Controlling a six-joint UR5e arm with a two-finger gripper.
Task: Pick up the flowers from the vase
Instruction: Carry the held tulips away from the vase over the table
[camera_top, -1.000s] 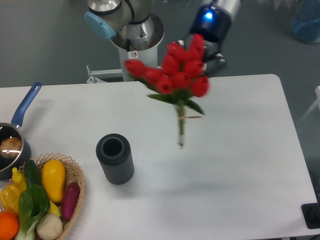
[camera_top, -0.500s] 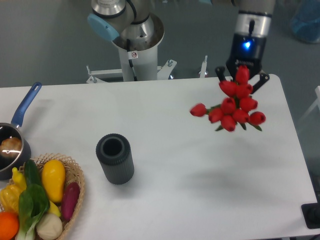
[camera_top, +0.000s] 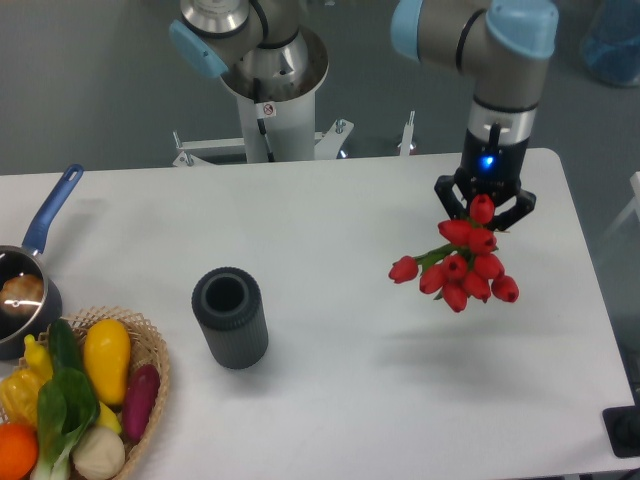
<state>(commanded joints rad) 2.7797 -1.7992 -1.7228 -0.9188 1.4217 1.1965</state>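
- The claw (camera_top: 484, 210) is clenched on the flowers (camera_top: 460, 270); the top red bud sits between its two dark fingers, and the rest of the bunch hangs below it.
- The flowers are far to the right of the vase (camera_top: 230, 318), well apart from it, and above the white table (camera_top: 330, 400).
- Compared with half a second ago, the bunch is lower and at about the same place across; one second ago it was much closer to the vase, with the stems pointing down.
- Now the stems are mostly hidden behind the buds, so I think the bunch is tipped towards the camera, but the view is not clear enough to be sure.
- The vase stands upright with its round mouth empty, so in my judgement the main part of the task is done: the flowers are out and held.
- The basket (camera_top: 150, 340) with toy vegetables and the saucepan (camera_top: 50, 215) stay to the left of the vase, untouched.
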